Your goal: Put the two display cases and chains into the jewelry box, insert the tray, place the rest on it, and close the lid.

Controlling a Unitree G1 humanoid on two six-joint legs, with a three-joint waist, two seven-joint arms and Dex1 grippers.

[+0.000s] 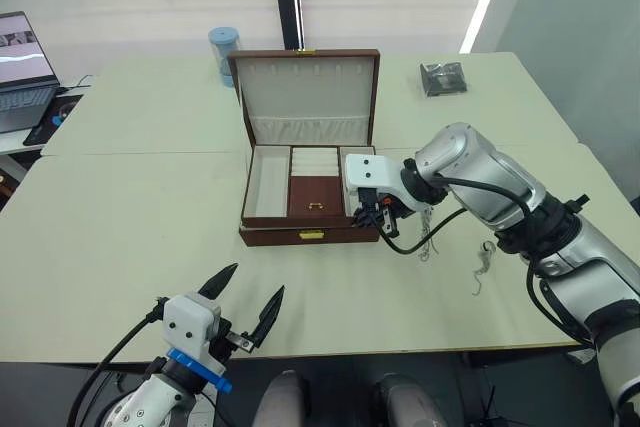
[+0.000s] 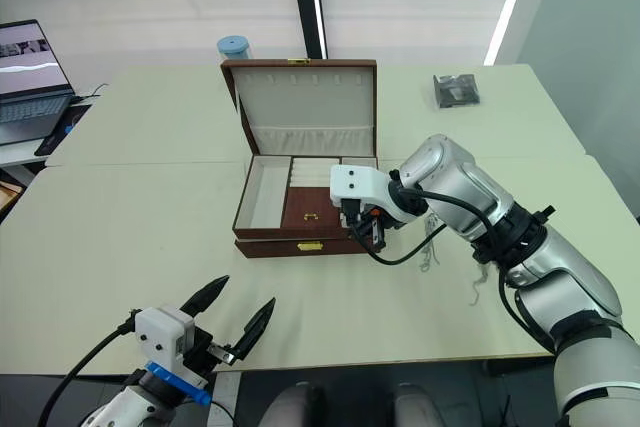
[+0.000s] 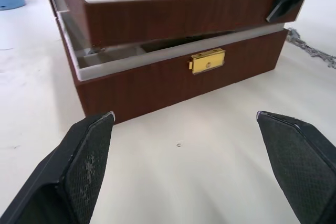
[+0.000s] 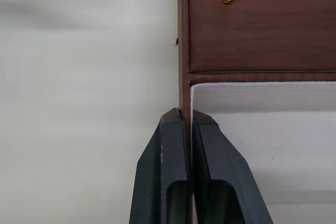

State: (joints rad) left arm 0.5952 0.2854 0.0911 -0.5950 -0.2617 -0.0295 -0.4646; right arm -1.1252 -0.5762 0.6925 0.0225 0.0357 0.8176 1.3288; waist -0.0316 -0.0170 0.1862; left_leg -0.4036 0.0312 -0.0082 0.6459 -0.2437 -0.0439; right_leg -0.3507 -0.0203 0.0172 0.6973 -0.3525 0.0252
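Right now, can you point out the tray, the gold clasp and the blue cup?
tray (image 3: 173, 17), left wrist view, its brown front wall.
gold clasp (image 3: 207, 60), left wrist view, middle of the plate.
blue cup (image 1: 223, 55), left eye view, its side.

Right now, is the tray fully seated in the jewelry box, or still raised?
Still raised: the tray sits tilted above the jewelry box rim, a gap beneath, its wall pinched by the right gripper.

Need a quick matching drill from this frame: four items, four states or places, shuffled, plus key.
1. tray
2. left end effector
3. lid
4. dark grey packet

A. raised open behind the box
B. far right on the table
C. pinched at its wall by the right end effector, propped unevenly in the jewelry box
D. open, off the box's front

Pairs: 1-C, 2-D, 3-A, 4-B
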